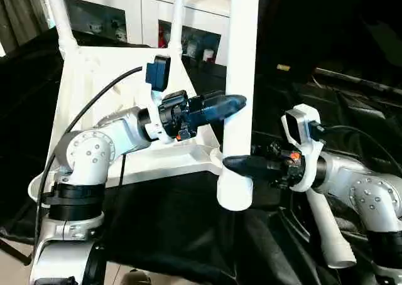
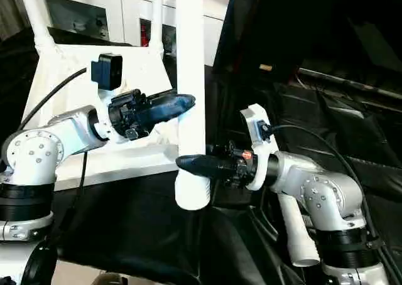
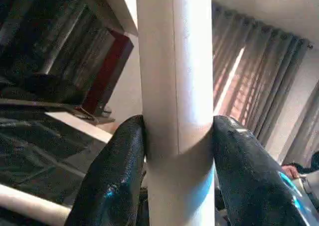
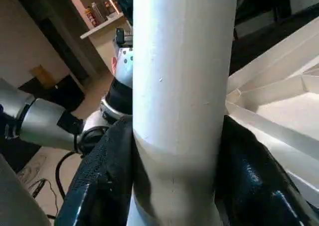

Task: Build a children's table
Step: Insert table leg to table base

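The white tabletop (image 1: 94, 96) lies upside down on the black-draped table, ribbed underside up, with two white legs (image 1: 59, 15) standing in its far corner sockets. A third white leg (image 1: 242, 65) is held upright in the air, its lower end free. My left gripper (image 1: 233, 104) is shut on this leg partway up, one black finger on each side (image 3: 117, 176). My right gripper (image 1: 235, 164) is shut on the same leg lower down, just above its free end. A fourth white leg (image 1: 326, 228) lies loose under my right forearm.
White cabinets (image 1: 125, 9) stand behind the table. Black cloth (image 1: 352, 103) covers the work table to the right, in folds. A black cable (image 1: 94, 103) runs across the tabletop to my left arm. A person's hand (image 3: 290, 171) shows at the edge of the left wrist view.
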